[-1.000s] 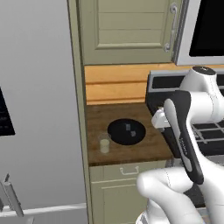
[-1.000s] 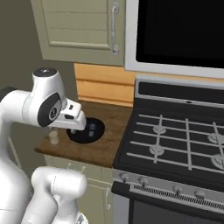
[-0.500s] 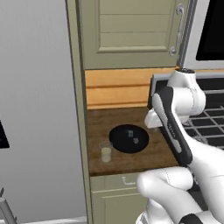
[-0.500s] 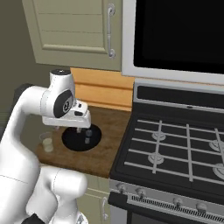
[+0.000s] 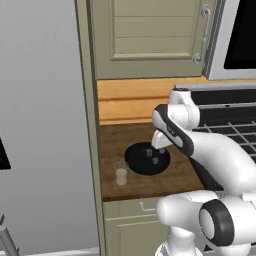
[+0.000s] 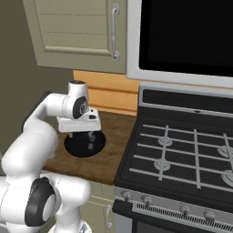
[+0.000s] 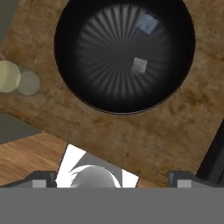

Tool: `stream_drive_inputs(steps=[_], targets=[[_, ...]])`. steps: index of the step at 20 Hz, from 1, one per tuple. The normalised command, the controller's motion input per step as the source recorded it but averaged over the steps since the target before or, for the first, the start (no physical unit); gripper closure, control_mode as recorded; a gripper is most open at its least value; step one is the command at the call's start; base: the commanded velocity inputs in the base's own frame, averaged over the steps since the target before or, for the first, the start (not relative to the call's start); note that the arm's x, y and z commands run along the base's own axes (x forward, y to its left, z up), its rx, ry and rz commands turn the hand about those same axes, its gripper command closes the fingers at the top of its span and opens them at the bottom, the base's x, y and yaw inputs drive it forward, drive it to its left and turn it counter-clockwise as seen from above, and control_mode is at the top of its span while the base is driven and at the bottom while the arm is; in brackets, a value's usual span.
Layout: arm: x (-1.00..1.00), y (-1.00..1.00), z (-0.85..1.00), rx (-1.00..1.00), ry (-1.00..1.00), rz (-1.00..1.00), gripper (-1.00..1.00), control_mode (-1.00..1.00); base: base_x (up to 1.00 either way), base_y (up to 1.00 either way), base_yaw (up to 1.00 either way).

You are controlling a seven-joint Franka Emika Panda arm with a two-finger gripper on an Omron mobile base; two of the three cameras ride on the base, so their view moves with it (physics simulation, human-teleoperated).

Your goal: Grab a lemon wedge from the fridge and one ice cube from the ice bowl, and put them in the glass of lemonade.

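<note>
The gripper [image 6: 81,136] hangs over the ice bowl [image 5: 147,158], pointing straight down with its jaws spread wide and nothing between them; the two dark fingertips [image 7: 43,179] sit far apart at the bottom of the hand view. The wide black bowl [image 7: 124,54] rests on a narrow wooden counter [image 5: 125,142], and two pale ice cubes [image 7: 140,65] lie apart from each other inside it, one near the middle, the other [image 7: 147,23] toward the rim. Just beside the bowl, nearer the counter's front edge, stands the glass of lemonade [image 5: 120,173], upright and apart from the bowl; in the hand view it appears as a pale yellowish disc [image 7: 8,76] at the frame's left. The fridge [image 5: 45,125] fills the space left of the counter as a tall grey wall, its doors shut as far as can be seen. To the right, the gas stove [image 6: 186,154] butts against the counter edge, with a black microwave [image 6: 182,36] above it. Beige upper cabinets [image 5: 150,35] hang over the counter, and a drawer front [image 5: 132,210] sits below it. The arm's own white elbow [image 5: 210,150] crosses in front of the counter's right side in the left base view
</note>
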Motion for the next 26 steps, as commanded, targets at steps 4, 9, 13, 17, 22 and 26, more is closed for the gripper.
stream_drive_inputs(steps=[4, 9, 13, 17, 22, 26], targets=[[0.58, -0.12, -0.64, 0.00, -0.01, 0.24, -1.00, -1.00, 0.00, 0.00, 0.00], [0.38, 0.22, -0.62, 0.00, -0.03, 0.07, -1.00, -1.00, 0.00, 0.00, 0.00], [0.42, 0.36, -0.39, 0.00, -0.01, 0.03, -1.00, -1.00, 0.00, 0.00, 0.00], [0.15, 0.01, -0.12, 0.00, 0.04, 0.00, -1.00, -1.00, 0.00, 0.00, 0.00], [0.37, 0.00, -0.55, 0.00, 0.13, 0.00, -1.00, -1.00, 0.00, 0.00, 0.00], [0.28, 0.00, -0.52, 0.03, 0.02, 0.00, -1.00, -1.00, 0.00, 0.00, 0.00]])
